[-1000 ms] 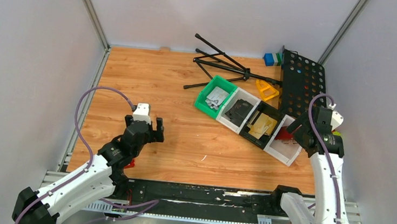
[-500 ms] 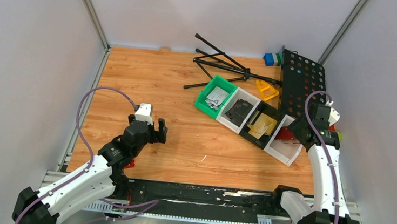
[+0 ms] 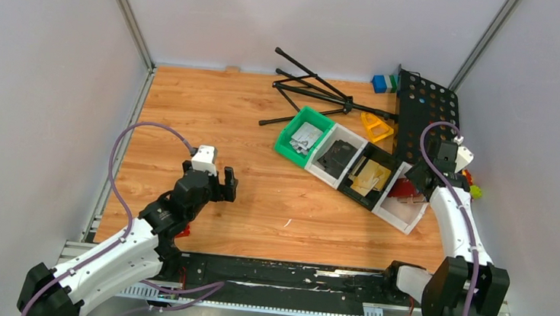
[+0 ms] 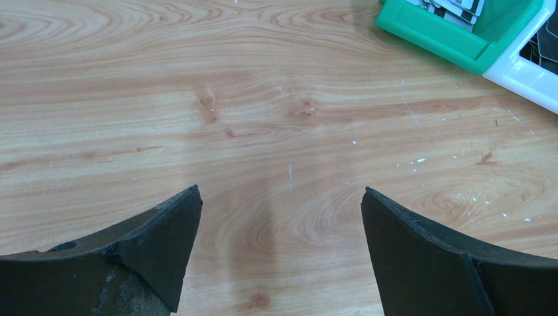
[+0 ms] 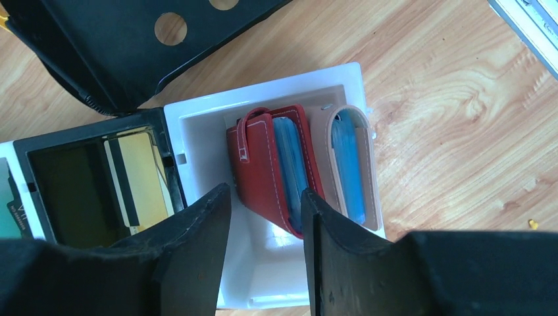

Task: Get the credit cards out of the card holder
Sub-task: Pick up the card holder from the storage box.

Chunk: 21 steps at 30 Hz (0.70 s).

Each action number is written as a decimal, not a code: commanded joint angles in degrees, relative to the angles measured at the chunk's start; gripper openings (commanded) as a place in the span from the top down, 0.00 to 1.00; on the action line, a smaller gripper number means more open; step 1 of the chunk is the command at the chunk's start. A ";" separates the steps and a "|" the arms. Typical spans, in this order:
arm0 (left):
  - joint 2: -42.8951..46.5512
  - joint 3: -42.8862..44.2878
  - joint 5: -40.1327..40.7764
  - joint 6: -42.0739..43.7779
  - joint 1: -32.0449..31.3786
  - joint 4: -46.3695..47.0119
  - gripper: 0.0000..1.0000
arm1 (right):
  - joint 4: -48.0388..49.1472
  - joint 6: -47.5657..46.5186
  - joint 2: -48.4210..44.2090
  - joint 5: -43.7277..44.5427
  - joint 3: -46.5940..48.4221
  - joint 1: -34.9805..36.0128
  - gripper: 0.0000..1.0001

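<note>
left end effector [image 4: 281,189] hangs released over the surface [image 4: 263,99]. right end effector [image 5: 265,189] straddles the card holder [image 5: 260,151]; cannot tell if grasping.

no legible text, labels or numbers

- Card holder [image 5: 263,164]: dark-red, leather-like, white stitching, short tab looped over one end.
- It stood on edge, folded, in the white bin [image 5: 176,131], just beside a tan holder [image 5: 368,164].
- Blue stacked edges [image 5: 289,158] showed between its covers; cards or sleeves, could not tell.
</note>
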State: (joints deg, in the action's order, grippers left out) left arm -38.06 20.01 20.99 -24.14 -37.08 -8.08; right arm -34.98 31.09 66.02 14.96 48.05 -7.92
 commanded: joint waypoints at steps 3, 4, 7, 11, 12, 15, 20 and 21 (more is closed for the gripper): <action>-0.23 -0.50 -0.52 0.59 0.16 2.95 0.03 | 3.85 -0.04 1.74 2.42 -0.30 -0.19 0.63; -0.30 -0.47 -0.54 0.65 0.21 2.92 0.03 | 4.33 -0.19 1.82 1.81 -0.52 -0.22 0.65; -0.49 -0.50 -0.47 0.80 0.12 3.06 0.03 | 5.76 -0.02 1.85 -0.47 -1.23 -0.23 0.69; -1.06 -0.41 -0.52 0.85 0.12 3.24 0.03 | 4.90 0.24 2.14 -2.09 -0.76 -0.12 0.79; -1.19 -0.27 -0.54 0.85 0.15 3.15 0.03 | 4.77 0.18 1.97 -2.72 -0.70 -0.20 0.86; -1.51 -0.23 -0.72 0.85 0.18 3.29 0.03 | 4.69 -0.22 1.16 -5.46 -0.28 -0.25 1.00; -1.94 -0.56 -4.22 1.70 0.15 5.13 0.03 | 1.08 -1.60 -1.67 -7.57 2.82 -0.17 1.00; -2.27 -0.59 -5.91 1.87 0.12 5.98 0.03 | 0.29 -1.83 -2.77 -7.34 3.36 -0.17 1.00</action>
State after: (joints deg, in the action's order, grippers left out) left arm -39.66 19.84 19.42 -23.68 -37.08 -6.98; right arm -32.73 30.52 66.98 10.09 47.35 -8.12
